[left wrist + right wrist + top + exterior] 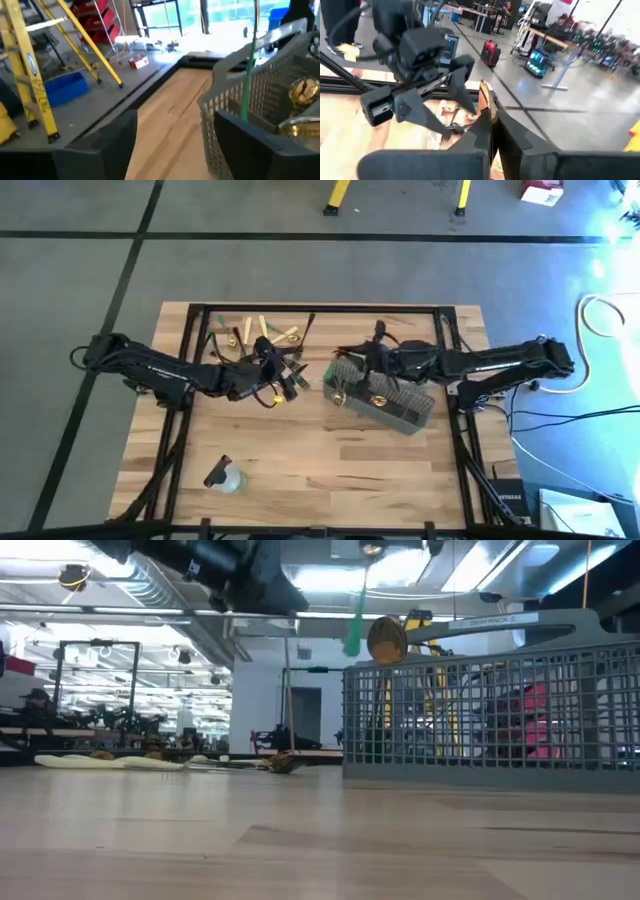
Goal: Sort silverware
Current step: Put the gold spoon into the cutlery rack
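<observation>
The grey wire-mesh basket (395,408) (490,710) stands right of the table's middle. A gold spoon (387,640) sticks up out of it, bowl end up. My right gripper (345,370) (487,117) hovers over the basket's left end, shut on a slim utensil with a green lower part (353,632) (246,80). My left gripper (290,377) (175,130) hangs open just left of the basket, with nothing between its fingers. More loose silverware (250,332) lies flat on the table at the far left. My right gripper pinches the utensil's gold upper part (485,100) between its two fingers; that part shows edge-on in the narrow gap. The utensil hangs down below the gripper, its green end (353,635) just above the basket's rim at the left end, clear of the table.
A small clear bottle (226,477) lies near the front left of the table. Black frame bars (320,308) run along the far edge and both sides. Bare wood (330,470) lies in front of the basket.
</observation>
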Tool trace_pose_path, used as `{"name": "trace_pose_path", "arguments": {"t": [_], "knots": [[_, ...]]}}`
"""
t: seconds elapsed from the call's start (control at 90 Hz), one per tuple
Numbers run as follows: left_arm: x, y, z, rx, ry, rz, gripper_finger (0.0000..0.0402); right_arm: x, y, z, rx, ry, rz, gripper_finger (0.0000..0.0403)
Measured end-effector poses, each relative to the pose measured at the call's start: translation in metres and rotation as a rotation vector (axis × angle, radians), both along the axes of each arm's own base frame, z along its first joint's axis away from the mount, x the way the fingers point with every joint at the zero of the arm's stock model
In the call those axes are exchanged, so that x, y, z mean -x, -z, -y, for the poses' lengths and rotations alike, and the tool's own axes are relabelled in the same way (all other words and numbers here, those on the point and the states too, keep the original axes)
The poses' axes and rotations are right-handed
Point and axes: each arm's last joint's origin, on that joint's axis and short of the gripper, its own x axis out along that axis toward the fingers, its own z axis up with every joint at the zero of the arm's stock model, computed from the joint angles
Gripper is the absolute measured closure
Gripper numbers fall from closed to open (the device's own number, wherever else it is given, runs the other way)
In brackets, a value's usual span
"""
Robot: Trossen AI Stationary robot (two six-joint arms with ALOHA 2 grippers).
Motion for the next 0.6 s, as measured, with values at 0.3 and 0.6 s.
{"name": "trace_pose_path", "arguments": {"t": [0.3,0.6], "knots": [[-0.001,0.001,-0.003,0.065,0.054,0.021,0.0153,0.017,0.004,-0.014,0.050,0.004,-0.138,0.0403],[-0.001,0.002,-0.008,0.068,0.038,0.017,0.0153,-0.010,0.041,-0.026,0.193,0.059,-0.320,0.0403]]}}
